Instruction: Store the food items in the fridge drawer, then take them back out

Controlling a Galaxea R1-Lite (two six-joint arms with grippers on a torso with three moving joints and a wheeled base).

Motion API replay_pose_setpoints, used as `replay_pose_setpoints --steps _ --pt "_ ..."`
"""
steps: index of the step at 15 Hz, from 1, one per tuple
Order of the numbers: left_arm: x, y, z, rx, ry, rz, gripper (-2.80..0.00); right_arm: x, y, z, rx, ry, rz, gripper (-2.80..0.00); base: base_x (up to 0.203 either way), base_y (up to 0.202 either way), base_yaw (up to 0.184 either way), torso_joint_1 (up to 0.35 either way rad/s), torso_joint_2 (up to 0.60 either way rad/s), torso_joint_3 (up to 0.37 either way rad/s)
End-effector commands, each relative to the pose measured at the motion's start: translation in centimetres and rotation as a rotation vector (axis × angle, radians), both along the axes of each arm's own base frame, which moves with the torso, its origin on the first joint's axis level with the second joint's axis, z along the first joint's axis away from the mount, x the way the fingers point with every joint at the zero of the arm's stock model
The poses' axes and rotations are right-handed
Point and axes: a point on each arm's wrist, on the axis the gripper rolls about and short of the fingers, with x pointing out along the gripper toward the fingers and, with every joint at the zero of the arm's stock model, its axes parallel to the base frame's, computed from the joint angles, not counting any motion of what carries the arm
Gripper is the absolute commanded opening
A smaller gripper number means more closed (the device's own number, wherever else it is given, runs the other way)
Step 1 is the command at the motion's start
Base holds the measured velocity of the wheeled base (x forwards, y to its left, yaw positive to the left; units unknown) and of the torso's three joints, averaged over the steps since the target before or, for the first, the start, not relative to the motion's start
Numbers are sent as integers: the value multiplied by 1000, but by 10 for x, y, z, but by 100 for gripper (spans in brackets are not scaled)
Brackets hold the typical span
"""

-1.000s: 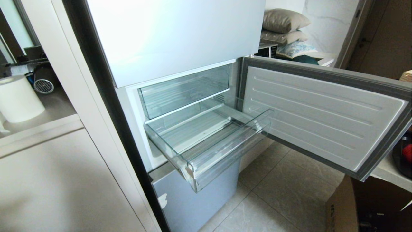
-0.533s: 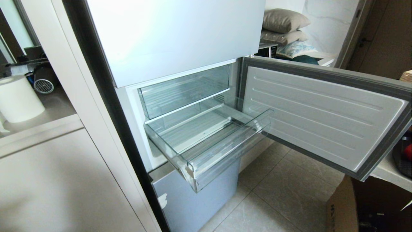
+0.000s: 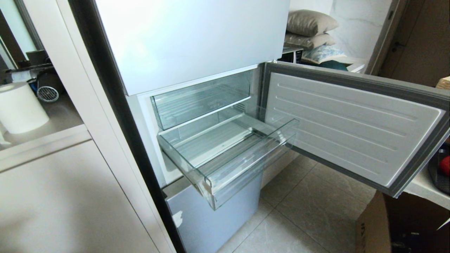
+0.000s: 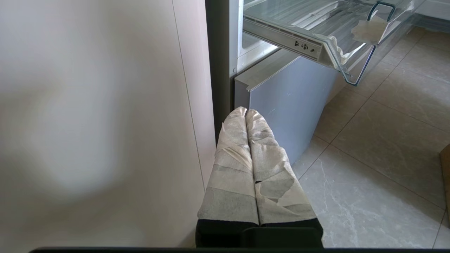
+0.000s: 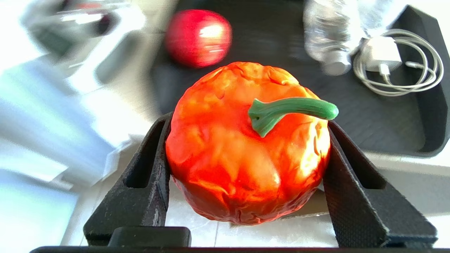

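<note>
My right gripper (image 5: 248,140) is shut on the orange food item (image 5: 228,158), a glossy pepper-like piece with a green stem, held between both black fingers above a pale counter edge. The red food item (image 5: 198,37) lies on a black tray (image 5: 386,119) beyond it; in the head view it shows at the far right edge (image 3: 445,166). The fridge drawer (image 3: 246,165) is pulled out and has nothing in it, with beige tape at its front corner (image 3: 206,188). My left gripper (image 4: 246,112) hangs shut, low beside the fridge, under the drawer (image 4: 316,45).
The open fridge door (image 3: 351,123) stands between the drawer and the tray's counter. A clear bin (image 3: 200,98) sits above the drawer. A water bottle (image 5: 325,35) and a white charger with cable (image 5: 381,54) lie on the tray. A cardboard box (image 3: 376,225) stands on the tiled floor.
The fridge, drawer and door stand as before. Only the dark patch around the red piece at the head view's far right edge has shifted slightly.
</note>
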Motion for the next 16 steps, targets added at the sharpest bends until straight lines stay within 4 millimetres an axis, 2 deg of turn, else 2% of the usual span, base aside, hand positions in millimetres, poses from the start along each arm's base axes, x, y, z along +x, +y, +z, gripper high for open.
replay_pose_setpoints --steps 1,3,6,7,16 --pt "0 0 0 0 0 0 -280 -29 67 30 -120 -66 59 -280 0 0 0 0 0 0" --pt "0 0 0 0 0 0 -280 -38 105 25 -138 -76 140 -280 0 0 0 0 0 0" --pt "0 0 0 0 0 0 -280 -33 144 16 -148 -86 317 -280 0 0 0 0 0 0" --pt "0 0 0 0 0 0 -280 -34 150 15 -157 -90 339 -280 0 0 0 0 0 0" --pt "0 0 0 0 0 0 -280 -37 155 17 -188 -95 367 -280 0 0 0 0 0 0"
